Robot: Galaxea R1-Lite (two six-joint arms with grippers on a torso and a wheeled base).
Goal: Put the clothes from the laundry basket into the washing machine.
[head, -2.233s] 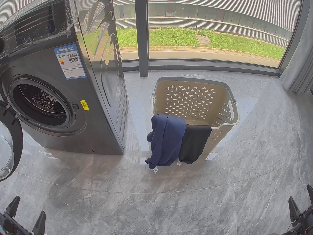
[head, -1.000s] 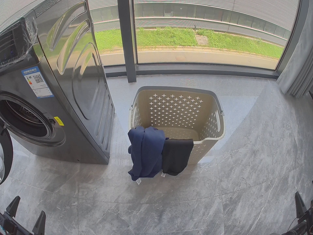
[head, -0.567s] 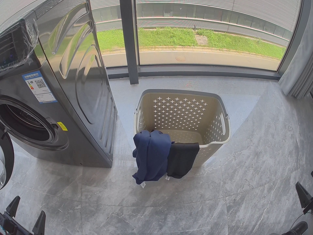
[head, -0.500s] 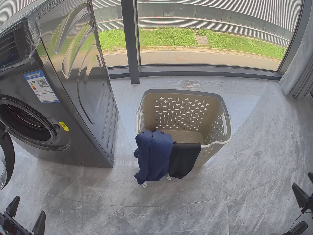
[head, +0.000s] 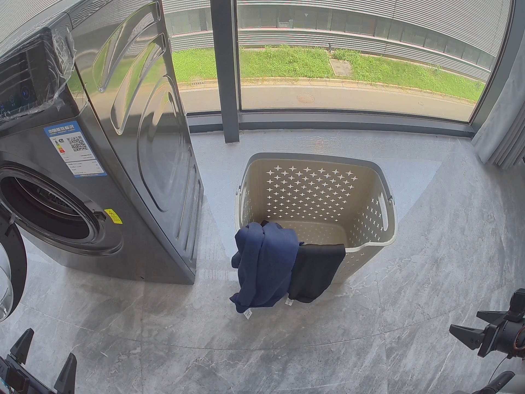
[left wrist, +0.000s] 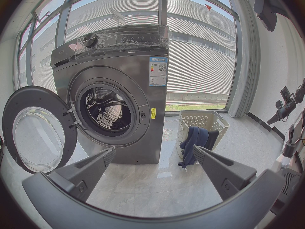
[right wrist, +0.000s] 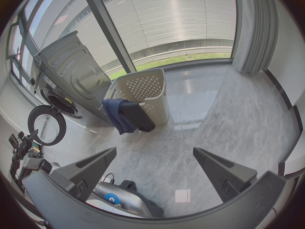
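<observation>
- My left hand (left wrist: 153, 149) hangs low with its fingers spread wide and nothing between them. The front of the washing machine (head: 136, 154) stands ahead of it.
- My right hand (right wrist: 154, 150) sits low on the other side, also spread wide and empty, above the grey marble floor (head: 328, 346).
- Both hands are well apart from the clothes.
- The navy garment (head: 266, 264) hangs over the near rim of the laundry basket (head: 313, 191), at the corner nearer the machine. Most of it is draped down the outside, and I cannot tell whether its lower end touches the floor.
- The black garment (head: 314, 272) hangs over the same rim, touching the navy one on my right side of it.
- The basket stands upright on the floor, just to the right of the machine and in front of the window (head: 355, 39).
- The machine's round door (left wrist: 39, 129) is swung fully open to my left, leaving the drum (left wrist: 106, 110) exposed.
</observation>
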